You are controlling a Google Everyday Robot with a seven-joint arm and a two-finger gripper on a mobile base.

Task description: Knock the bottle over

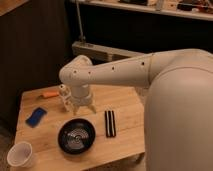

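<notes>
The small white bottle (63, 96) stands upright on the wooden table (122, 132), toward the back left, partly hidden by my arm. My gripper (81, 108) hangs from the white wrist just to the right of the bottle, very close to it, its fingers pointing down at the tabletop. I cannot tell whether it touches the bottle.
A black bowl (76, 136) sits in front of the gripper. A white paper cup (20, 154) stands at the front left corner. A blue object (36, 116) lies at left, an orange stick (49, 94) behind the bottle, a black flat object (110, 123) at right.
</notes>
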